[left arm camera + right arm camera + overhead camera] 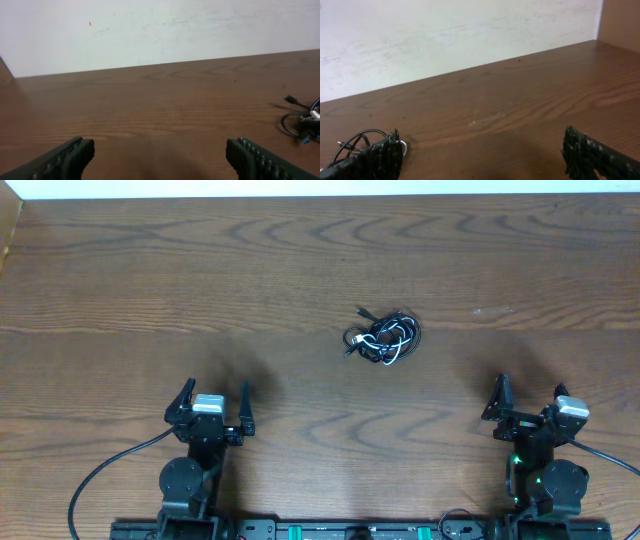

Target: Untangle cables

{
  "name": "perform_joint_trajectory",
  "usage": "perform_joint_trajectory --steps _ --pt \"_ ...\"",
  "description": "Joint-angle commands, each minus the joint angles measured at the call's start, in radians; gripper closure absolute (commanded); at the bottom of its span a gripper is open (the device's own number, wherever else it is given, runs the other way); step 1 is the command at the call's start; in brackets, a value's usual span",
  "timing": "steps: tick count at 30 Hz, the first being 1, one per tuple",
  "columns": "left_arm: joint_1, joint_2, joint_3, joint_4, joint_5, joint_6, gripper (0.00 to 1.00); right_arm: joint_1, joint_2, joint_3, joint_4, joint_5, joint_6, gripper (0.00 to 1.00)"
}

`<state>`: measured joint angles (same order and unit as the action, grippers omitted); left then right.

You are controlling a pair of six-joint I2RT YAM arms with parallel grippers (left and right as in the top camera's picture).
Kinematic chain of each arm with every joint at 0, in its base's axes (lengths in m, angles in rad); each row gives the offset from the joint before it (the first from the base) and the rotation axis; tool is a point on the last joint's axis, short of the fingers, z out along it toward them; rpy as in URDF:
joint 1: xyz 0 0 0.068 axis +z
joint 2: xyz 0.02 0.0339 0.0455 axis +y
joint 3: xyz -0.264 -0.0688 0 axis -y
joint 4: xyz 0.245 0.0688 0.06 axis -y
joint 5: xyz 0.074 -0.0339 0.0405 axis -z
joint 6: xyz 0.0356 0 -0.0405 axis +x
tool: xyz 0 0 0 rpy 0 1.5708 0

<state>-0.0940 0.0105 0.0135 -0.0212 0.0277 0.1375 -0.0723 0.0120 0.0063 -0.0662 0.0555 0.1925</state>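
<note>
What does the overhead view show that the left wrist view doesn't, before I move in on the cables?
Only overhead: the whole tangled bundle of cables, white mixed with black, and the right pincer, open and empty. Both: the pale wall behind the table's far edge, the wooden table, the open left pincer, empty, and the cables, though the wrist view cuts them off at its right edge.

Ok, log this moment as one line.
phase: pre-grasp | cables: one tangled bundle, untouched | left pincer: open, empty | right pincer: open, empty
</note>
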Motion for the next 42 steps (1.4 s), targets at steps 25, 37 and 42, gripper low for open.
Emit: perform_joint_trajectory --steps 25,37,42 --pt "0.004 0.311 0.237 -0.046 -0.013 -0.102 0.08 0.006 -0.003 -0.001 -0.004 -0.003 -0.014 0.01" --pt "0.004 0.429 0.286 -0.045 -0.013 -0.102 0.08 0.006 -0.003 -0.001 -0.004 -0.003 -0.014 0.01" --pt "0.004 0.433 0.286 -0.044 -0.013 -0.102 0.08 0.006 -0.003 -0.001 -0.004 -0.003 -0.014 0.01"
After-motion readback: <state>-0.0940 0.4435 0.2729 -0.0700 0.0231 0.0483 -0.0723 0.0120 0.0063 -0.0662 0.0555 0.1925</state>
